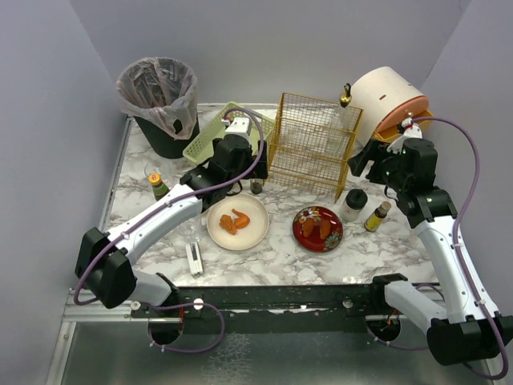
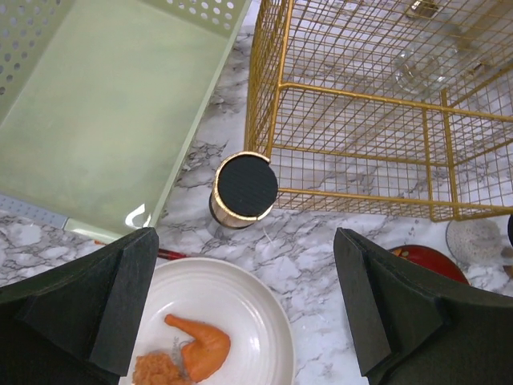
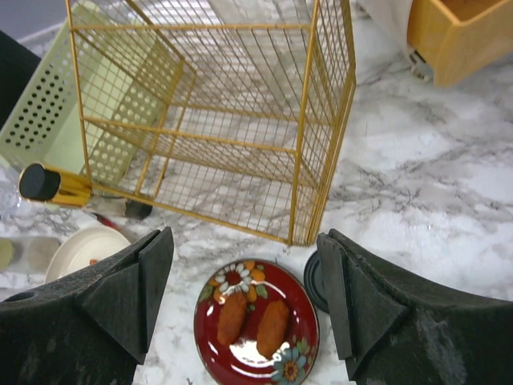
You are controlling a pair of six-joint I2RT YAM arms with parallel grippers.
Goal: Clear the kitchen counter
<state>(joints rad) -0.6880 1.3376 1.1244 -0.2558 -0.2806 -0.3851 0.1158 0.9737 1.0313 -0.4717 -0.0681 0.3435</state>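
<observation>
Between the left jaws, a white plate (image 2: 240, 305) with a fried drumstick (image 2: 200, 346); just ahead of them, a black-capped jar (image 2: 244, 189). Ahead-left, a green tray (image 2: 104, 120); ahead-right, a gold wire rack (image 2: 361, 95). Between the right jaws, a red plate (image 3: 210, 321) bearing two croquettes (image 3: 272, 327).

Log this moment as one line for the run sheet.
left pincer: open, empty, facing black-lidded jar | right pincer: open, empty, facing red plate | kitchen counter: not cleared
</observation>
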